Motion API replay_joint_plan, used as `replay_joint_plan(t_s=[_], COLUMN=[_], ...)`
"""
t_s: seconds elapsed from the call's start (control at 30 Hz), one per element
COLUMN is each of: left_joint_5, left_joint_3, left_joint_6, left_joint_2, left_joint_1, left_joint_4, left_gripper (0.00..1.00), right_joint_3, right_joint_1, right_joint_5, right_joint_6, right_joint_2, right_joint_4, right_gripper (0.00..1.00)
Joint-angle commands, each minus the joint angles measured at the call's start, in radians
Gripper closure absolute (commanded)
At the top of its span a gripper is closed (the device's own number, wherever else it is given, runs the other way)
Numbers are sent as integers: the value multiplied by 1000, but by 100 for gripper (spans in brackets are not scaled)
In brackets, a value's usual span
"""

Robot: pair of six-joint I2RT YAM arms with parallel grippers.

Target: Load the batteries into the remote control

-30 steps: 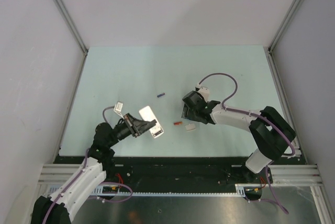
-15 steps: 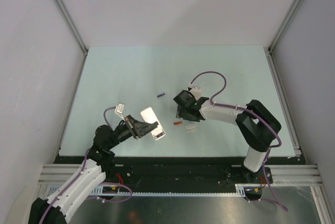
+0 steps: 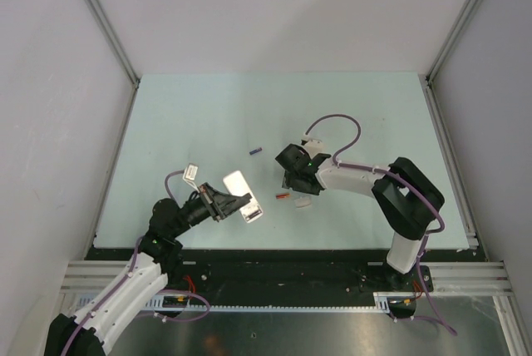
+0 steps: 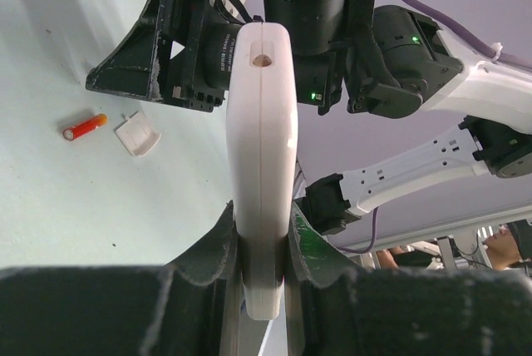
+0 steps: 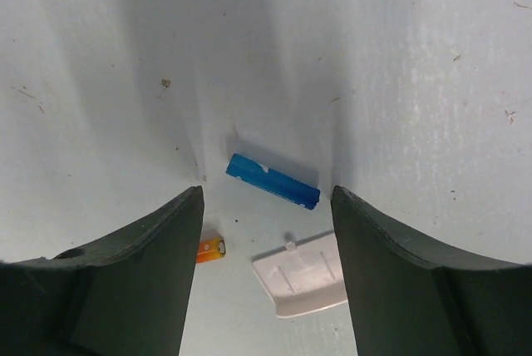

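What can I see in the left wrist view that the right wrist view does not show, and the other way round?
Only the left wrist view: the remote, seen edge-on and clamped in the left gripper. Only the right wrist view: a blue battery lying between the open fingers of the right gripper. Both: that gripper, the orange battery and the small white cover beside it.

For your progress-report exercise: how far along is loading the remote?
Done: the white cover lies loose on the table. In hand: the left gripper clamps the remote control; the right gripper hangs open over the blue battery. Left: picking up that and the orange-red battery and inserting them.
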Motion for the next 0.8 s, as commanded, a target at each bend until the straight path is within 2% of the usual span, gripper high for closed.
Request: replay_joint_plan(t_s=[0.0,0.33,0.47,0.67,0.77], left_joint_5=[-23,-26,-29,-29,-28], left_joint_3=[18,18,15,12,13], left_joint_6=[13,8,7,2,4], left_joint_2=[-13,-20,-23,-27,-25], left_joint_1=[-7,-7,-6,-7,-7], left_joint_4=[20,10,5,2,1], left_gripper=[100,100,100,100,100], right_joint_3=[23,23,23,23,23], right_joint_1=[-1,-15,-15,-15,-17], right_joint_5=[5,-9,-27,-35,-43], right_joint_6=[52,48,29,-53,-115], right_joint_2=[35,59,67,76,79], right_joint_4=[-7,11,16,30,36], right_gripper=[33,41,48,58,61])
